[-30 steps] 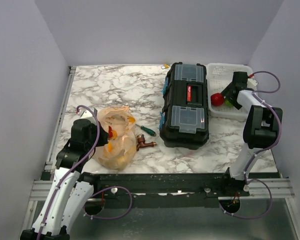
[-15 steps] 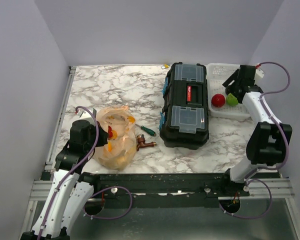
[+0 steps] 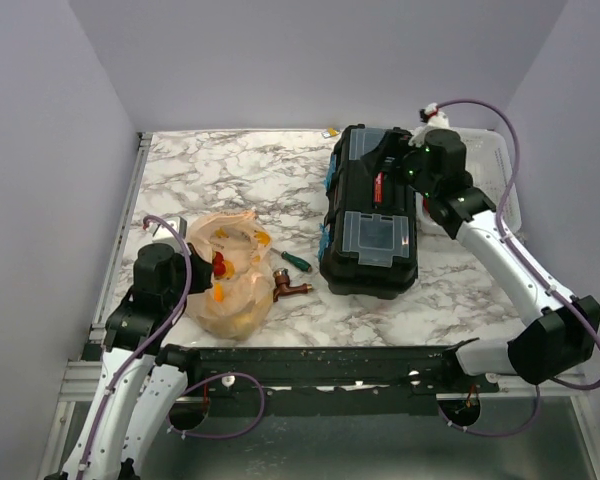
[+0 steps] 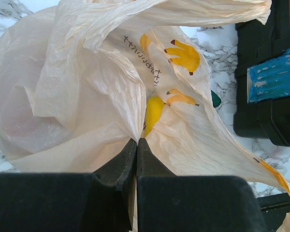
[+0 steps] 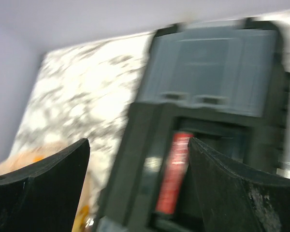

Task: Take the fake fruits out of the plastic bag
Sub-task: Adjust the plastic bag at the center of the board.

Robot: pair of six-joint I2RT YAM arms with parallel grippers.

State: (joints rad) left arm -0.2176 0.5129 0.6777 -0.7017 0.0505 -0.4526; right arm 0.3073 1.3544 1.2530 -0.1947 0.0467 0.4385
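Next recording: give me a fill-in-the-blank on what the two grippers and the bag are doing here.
The left gripper is clamped ____ on the plastic bag. The right gripper hovers ____ and empty over the black toolbox. A yellow fruit sits ____ the bag.
Missing words: shut; open; inside.

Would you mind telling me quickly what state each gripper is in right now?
Left gripper: shut on the plastic bag.
Right gripper: open, holding nothing, above the black toolbox.
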